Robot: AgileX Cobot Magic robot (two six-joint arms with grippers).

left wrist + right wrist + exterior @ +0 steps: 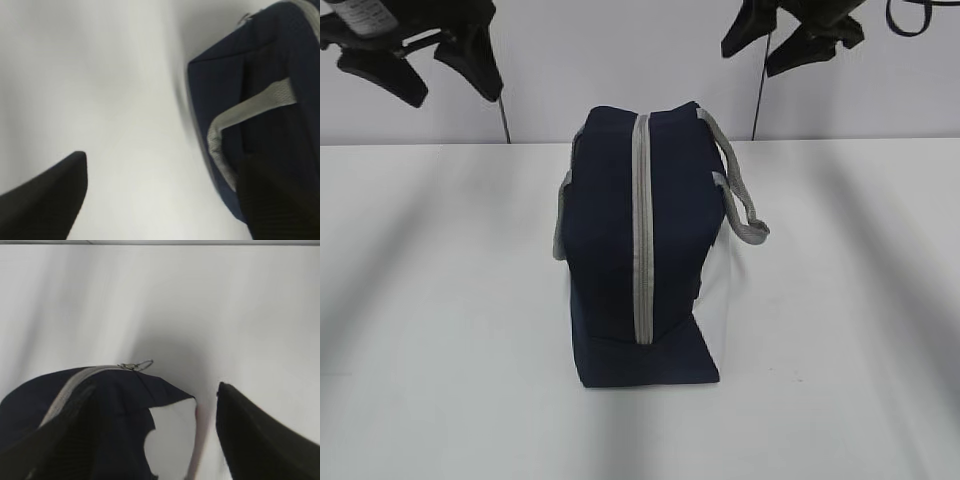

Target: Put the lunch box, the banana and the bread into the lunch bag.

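The navy lunch bag (640, 250) stands in the middle of the white table, its grey zipper (641, 230) shut along the top. Its grey handle (740, 190) hangs on the right. The bag also shows in the left wrist view (260, 95) and in the right wrist view (115, 405), where the metal ring pull (136, 365) lies at the zipper's end. My left gripper (420, 65) is open, raised at the top left. My right gripper (790, 40) is open, raised at the top right. The lunch box, banana and bread are out of view.
The white table (440, 300) stretches to both sides of the bag. A pale wall stands behind it.
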